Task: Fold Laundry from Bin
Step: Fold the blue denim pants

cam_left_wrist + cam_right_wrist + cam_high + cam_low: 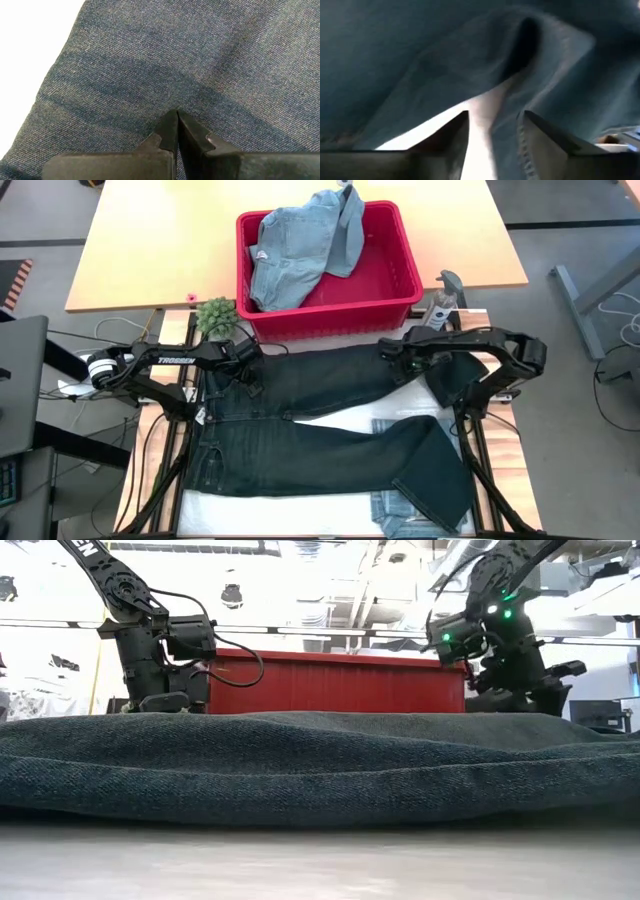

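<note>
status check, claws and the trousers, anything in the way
Left claw shut on trousers near waistband. Right claw open at upper leg's hem. Trousers spread flat. Red bin behind, holding denim; nothing blocking.

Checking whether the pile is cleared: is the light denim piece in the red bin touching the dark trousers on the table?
Apart. The high view shows the denim piece inside the bin, whose red wall separates it from the trousers.
</note>
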